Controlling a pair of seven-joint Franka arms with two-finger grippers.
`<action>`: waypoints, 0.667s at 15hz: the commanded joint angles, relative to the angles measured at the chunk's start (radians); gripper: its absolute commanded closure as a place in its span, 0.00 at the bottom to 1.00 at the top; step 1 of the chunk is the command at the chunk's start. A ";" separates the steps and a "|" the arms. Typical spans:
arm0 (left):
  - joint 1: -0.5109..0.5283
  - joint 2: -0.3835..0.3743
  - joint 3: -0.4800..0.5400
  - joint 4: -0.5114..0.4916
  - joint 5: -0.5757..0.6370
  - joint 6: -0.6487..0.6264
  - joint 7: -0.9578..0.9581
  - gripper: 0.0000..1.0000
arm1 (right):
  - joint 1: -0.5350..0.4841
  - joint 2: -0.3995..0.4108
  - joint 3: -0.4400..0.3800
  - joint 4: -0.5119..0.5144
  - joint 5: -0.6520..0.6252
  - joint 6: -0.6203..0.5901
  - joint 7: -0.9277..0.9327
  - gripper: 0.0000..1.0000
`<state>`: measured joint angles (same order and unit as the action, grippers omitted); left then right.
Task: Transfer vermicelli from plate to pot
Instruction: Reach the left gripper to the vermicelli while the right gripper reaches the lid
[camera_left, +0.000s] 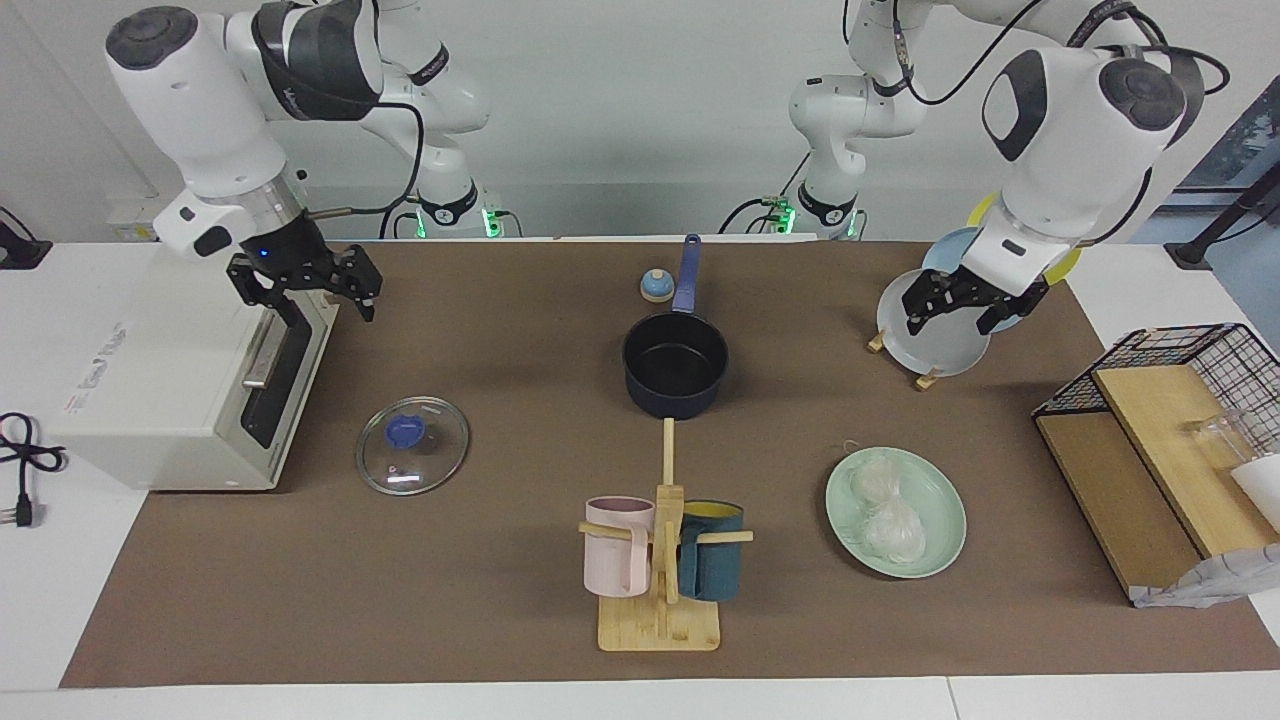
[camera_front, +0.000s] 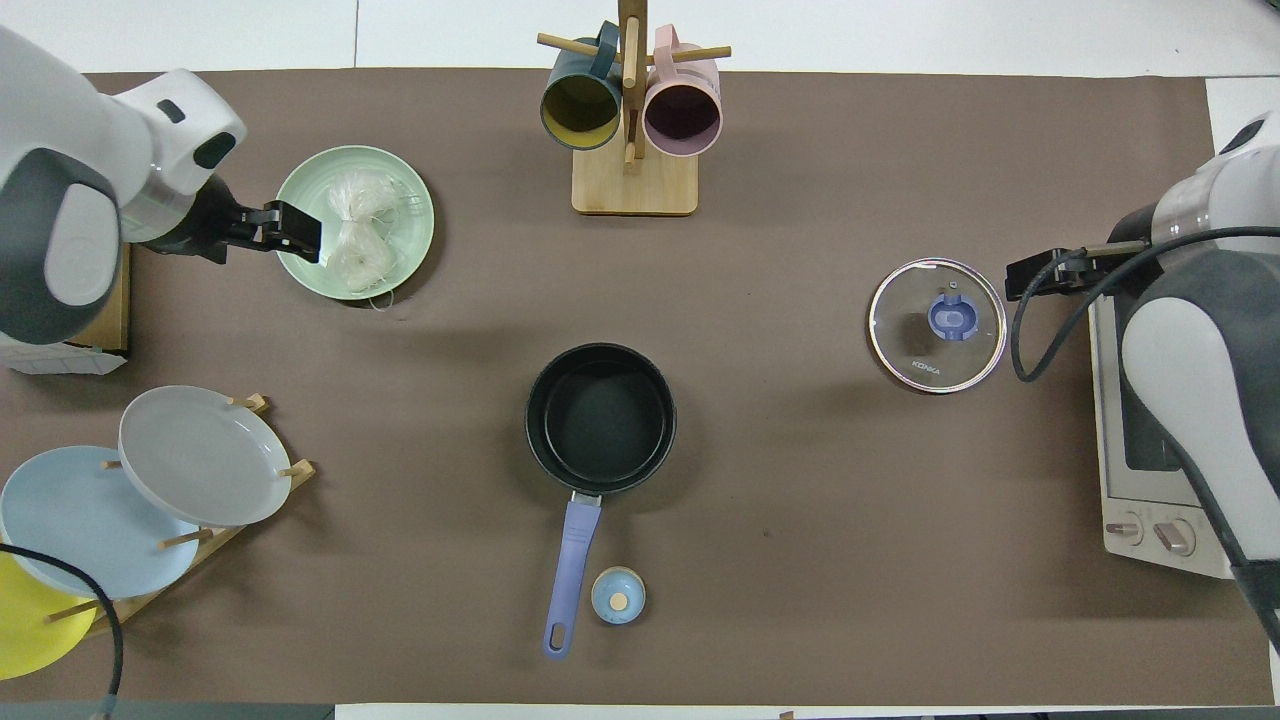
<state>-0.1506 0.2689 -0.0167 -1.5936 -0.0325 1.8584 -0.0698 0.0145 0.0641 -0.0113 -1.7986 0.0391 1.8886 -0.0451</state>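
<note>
Nothing has been transferred yet, as far as the views show. The vermicelli (camera_left: 888, 506) lies on the plate (camera_left: 940, 500) as two whitish nests clumped together, and the pot (camera_left: 676, 362) stands empty near the middle of the worktop (camera_left: 500, 620), its blue handle pointing toward the robots. The plate sits farther from the robots than the pot, toward the left arm's end of the worktop.

The left claw (camera_left: 962, 308) hangs in the air with its fingers spread and nothing between them; from the overhead view it is over the plate's rim, raised above it and beside the noodles (the facing view makes it seem to be over the plate rack, but that is only height). The right claw (camera_left: 305, 282) is also open and empty, waiting in the air by the glass lid at the right arm's end.

The glass lid (camera_left: 412, 445) is already off the pot and lies flat on the worktop, so the pot is free to receive. What remains is everything: reaching down, grasping the bundle, carrying it over and releasing it in the pot
</note>
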 joint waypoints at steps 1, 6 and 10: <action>-0.017 0.099 0.006 0.003 -0.010 0.123 -0.005 0.00 | 0.002 -0.012 -0.001 -0.053 0.015 0.108 -0.045 0.00; -0.027 0.210 0.004 -0.003 -0.010 0.292 0.058 0.00 | 0.033 0.042 -0.001 -0.129 0.010 0.210 -0.052 0.00; -0.027 0.239 0.006 -0.028 -0.007 0.363 0.085 0.00 | 0.035 0.052 -0.001 -0.220 0.010 0.343 -0.065 0.00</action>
<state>-0.1726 0.5025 -0.0192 -1.5989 -0.0325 2.1719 -0.0171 0.0511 0.1323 -0.0104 -1.9601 0.0391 2.1734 -0.0714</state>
